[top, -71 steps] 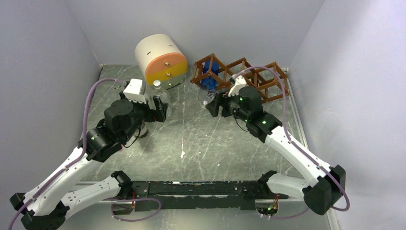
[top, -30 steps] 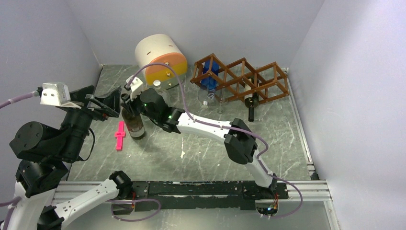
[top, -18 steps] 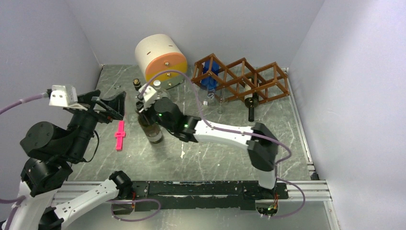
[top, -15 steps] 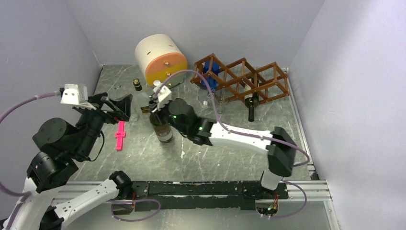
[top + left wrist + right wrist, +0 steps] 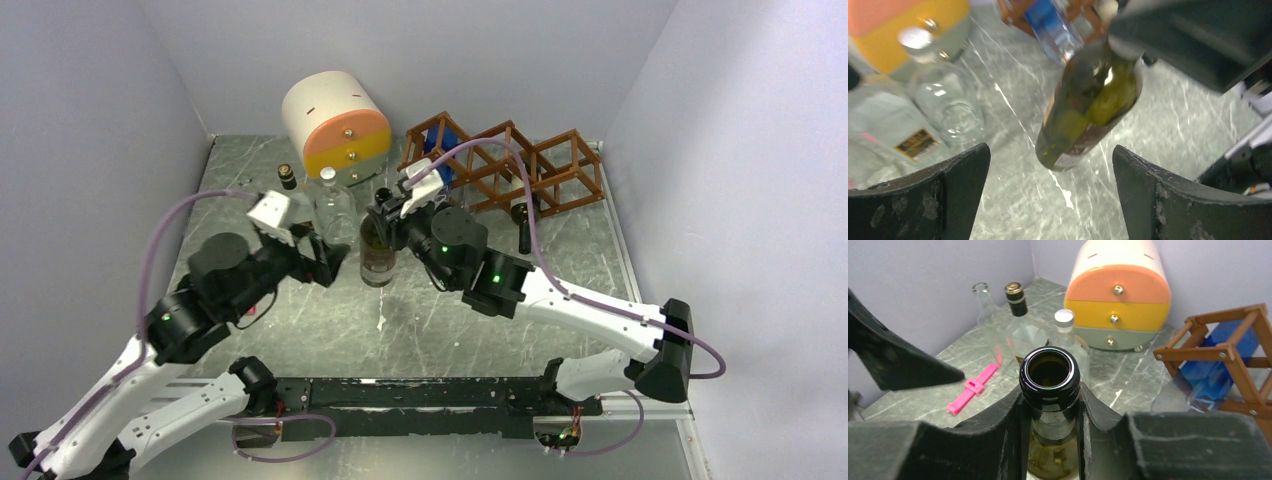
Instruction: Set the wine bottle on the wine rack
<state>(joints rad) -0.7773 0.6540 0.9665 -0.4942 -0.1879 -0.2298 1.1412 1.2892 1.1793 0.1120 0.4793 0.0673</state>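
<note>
Table: a grey marbled tabletop (image 5: 450, 320) is carrying everything
Drawer unit: a round cream cabinet with orange and yellow drawer fronts (image 5: 335, 125) is standing at the far edge
Wine rack: a reddish-brown wooden lattice rack (image 5: 520, 165) is standing to the right of the cabinet, with a blue bottle (image 5: 445, 160) lying in its left cell
Wine bottle: a dark green glass bottle with an open mouth (image 5: 1049, 371) is staying near the table's middle, in front of the rack and apart from it
Right gripper (image 5: 1050, 401): its fingers are pinching the bottle's neck just under the rim
Left gripper (image 5: 1050, 152): its fingers are spreading wide, pointing at the bottle's body, not touching it
</note>
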